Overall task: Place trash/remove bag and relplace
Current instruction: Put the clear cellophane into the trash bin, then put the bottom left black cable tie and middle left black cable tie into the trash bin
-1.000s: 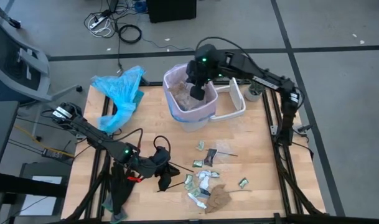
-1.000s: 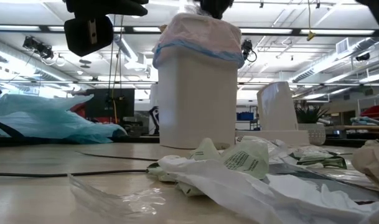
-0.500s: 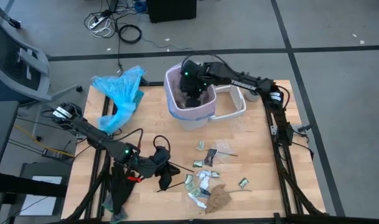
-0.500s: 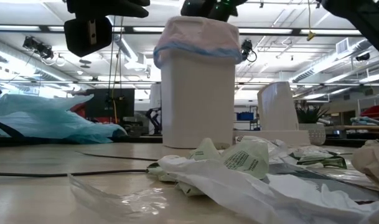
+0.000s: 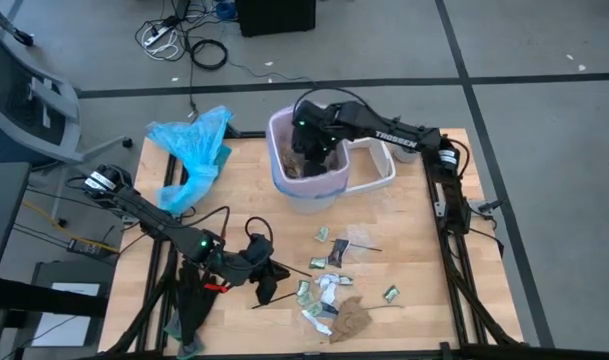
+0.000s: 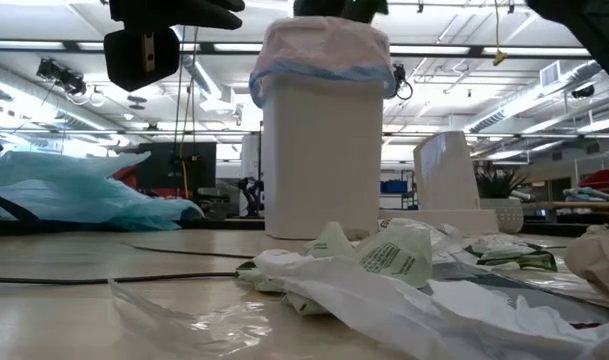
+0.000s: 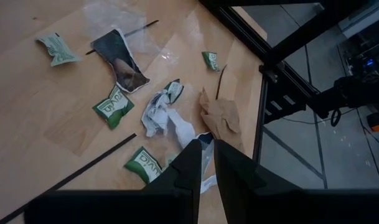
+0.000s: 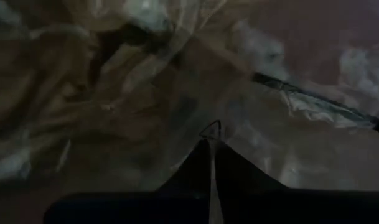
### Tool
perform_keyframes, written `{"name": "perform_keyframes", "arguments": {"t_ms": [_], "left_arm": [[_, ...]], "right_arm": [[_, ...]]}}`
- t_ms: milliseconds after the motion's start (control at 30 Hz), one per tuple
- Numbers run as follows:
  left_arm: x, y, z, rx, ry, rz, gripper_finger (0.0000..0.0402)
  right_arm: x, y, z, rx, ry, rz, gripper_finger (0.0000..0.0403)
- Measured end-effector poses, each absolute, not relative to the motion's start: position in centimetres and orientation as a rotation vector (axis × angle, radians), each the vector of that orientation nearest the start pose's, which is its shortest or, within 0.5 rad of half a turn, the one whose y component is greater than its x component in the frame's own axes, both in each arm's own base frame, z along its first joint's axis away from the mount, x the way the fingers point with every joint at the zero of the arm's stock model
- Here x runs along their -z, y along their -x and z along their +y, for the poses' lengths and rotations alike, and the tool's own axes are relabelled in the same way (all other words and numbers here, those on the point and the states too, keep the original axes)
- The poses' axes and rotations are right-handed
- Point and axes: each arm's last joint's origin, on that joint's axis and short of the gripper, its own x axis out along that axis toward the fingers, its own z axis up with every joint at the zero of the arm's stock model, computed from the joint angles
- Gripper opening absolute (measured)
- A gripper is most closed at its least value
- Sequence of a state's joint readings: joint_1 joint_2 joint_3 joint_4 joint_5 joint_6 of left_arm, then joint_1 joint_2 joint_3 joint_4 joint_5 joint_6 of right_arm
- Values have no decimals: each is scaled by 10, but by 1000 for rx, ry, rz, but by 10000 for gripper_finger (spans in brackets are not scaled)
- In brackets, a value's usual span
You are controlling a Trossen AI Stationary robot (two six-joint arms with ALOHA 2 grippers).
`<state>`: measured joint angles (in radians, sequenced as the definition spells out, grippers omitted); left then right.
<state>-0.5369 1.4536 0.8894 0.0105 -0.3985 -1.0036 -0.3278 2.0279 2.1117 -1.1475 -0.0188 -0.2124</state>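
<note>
A white bin stands at the table's far middle, lined with the pale pink bag, whose edge is folded over the rim. My right gripper reaches down inside the bag, fingers shut, among brown paper and clear film; a black utensil lies there too. More trash lies scattered on the near table. My left gripper hangs shut above the table beside that trash. My right gripper points down into the bag from above with its fingers shut. Its tips stand right at the crumpled film and paper, but I cannot tell whether they touch it.
A white bin lid lies right of the bin. A light-blue bag sits at the far left edge. Black gloves lie near my left gripper. A small pot stands at the far right corner.
My right gripper has gone from just above the bin's rim down into the bag, the arm stretching lower across the lid. The bin has shifted slightly toward the table's right. My left arm has kept still.
</note>
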Motion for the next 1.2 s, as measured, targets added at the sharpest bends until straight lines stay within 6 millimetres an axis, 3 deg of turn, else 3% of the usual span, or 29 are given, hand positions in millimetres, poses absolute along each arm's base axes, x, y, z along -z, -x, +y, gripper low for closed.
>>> {"name": "perform_keyframes", "arguments": {"t_ms": [300,533,767,967,1200], "left_arm": [[-236,-271,-148,-123,733,508,52],[-237,-271,-148,-119,738,500,52],[-238,-272,-149,-118,763,489,52],[-238,-272,-149,-116,771,483,52],[-239,-272,-149,-110,771,480,52]], "right_arm": [[-395,-362,-124,253,55,928,89],[-427,-336,-117,336,82,844,139],[-440,-317,-106,234,9,829,152],[-439,-310,-107,453,51,898,144],[-445,-285,-92,454,-49,973,143]]}}
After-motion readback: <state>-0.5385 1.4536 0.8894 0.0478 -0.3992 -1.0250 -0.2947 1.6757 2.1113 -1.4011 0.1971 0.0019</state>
